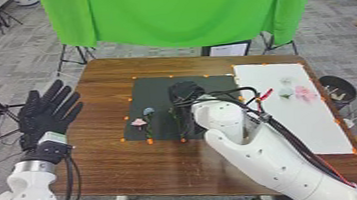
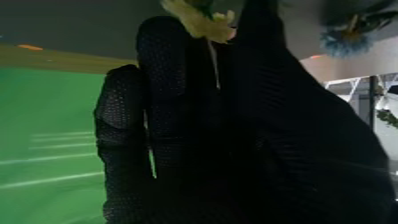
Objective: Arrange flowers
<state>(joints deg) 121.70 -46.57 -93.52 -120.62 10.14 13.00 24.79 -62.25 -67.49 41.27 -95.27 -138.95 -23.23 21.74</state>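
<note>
Lying on one black mat (image 1: 152,92), one pink flower (image 1: 139,122), one blue flower (image 1: 149,111)

Head view looks down from above, wrist view close.

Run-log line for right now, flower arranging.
right robot hand: over black mat | yellow flower: in right hand | left robot hand: open, beside table | pink flower: on mat

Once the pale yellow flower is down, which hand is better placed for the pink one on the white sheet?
Right, probably: the right hand is nearer that pink flower; the left hand is left of the brown wooden table.
</note>
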